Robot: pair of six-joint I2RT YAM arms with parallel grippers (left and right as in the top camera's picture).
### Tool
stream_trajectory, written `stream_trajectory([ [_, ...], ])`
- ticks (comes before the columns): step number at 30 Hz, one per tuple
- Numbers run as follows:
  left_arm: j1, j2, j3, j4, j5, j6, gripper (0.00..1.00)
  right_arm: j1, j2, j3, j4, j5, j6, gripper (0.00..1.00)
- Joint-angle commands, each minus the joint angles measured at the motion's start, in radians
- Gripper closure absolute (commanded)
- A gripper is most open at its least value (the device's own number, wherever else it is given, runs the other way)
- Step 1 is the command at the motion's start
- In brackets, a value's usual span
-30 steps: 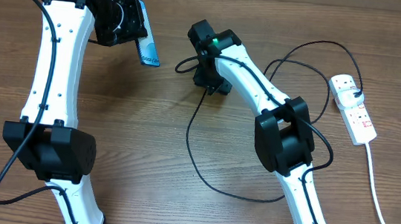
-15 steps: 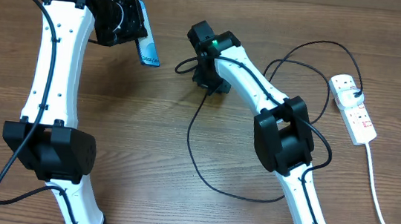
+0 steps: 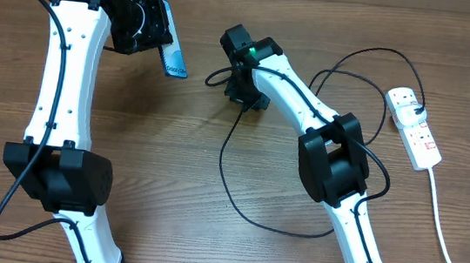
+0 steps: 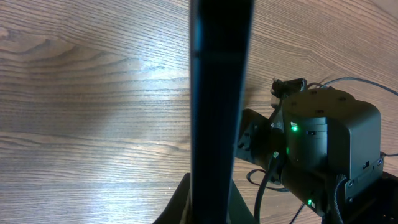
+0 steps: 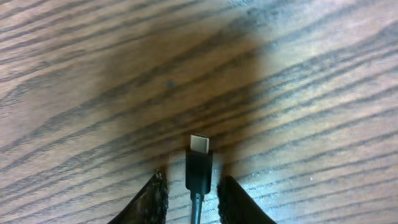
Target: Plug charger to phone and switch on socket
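Note:
My left gripper (image 3: 161, 38) is shut on the phone (image 3: 172, 60) and holds it up off the table at the back left. In the left wrist view the phone (image 4: 221, 93) shows edge-on as a dark upright bar rising from my left gripper (image 4: 211, 208). My right gripper (image 3: 244, 95) is down at the table, right of the phone. The connector tip (image 5: 199, 160) of the charger (image 3: 222, 161) lies on the wood between the fingers of my right gripper (image 5: 196, 198), with a narrow gap on each side. The black cable loops across the table to the socket (image 3: 421, 138) at the far right.
The charger's white plug (image 3: 417, 110) sits in the socket's far end. The thick white cord (image 3: 444, 237) runs from the socket toward the front right edge. The right arm's wrist (image 4: 326, 140) is close to the phone on its right.
My right gripper has shifted slightly left over the connector tip, and its jaws have narrowed. The left arm and the phone have not moved.

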Motion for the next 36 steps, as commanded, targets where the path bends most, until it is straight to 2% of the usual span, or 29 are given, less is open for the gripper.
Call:
stream_trajectory([
  [1,-0.007,-0.003,0.009,0.003,0.001,-0.003,0.96,0.008,0.034,-0.043,-0.012,-0.052,0.002,0.78],
  [3,-0.007,-0.003,0.009,0.003,0.001,-0.003,0.96,0.008,0.034,-0.043,-0.017,-0.053,0.003,0.84],
  [11,-0.007,-0.003,0.009,0.003,0.002,-0.003,0.96,0.009,0.034,-0.043,-0.026,-0.052,0.005,0.85],
  [16,-0.007,-0.003,0.009,0.0,0.001,-0.002,0.96,0.008,0.034,-0.043,-0.015,-0.051,0.002,0.96],
  [26,-0.008,-0.003,0.009,0.002,0.019,0.007,0.96,-0.009,0.022,-0.005,-0.037,-0.053,-0.01,0.96],
  [28,-0.007,-0.003,0.009,0.016,0.082,0.06,0.96,-0.018,-0.006,0.021,-0.048,-0.092,-0.068,0.96],
  [32,-0.007,-0.003,0.009,0.079,0.299,0.188,0.96,-0.029,-0.103,0.042,-0.053,-0.206,-0.194,0.96],
  [36,-0.004,-0.003,0.009,0.168,0.447,0.211,0.96,-0.029,-0.224,0.042,-0.073,-0.325,-0.301,0.96],
])
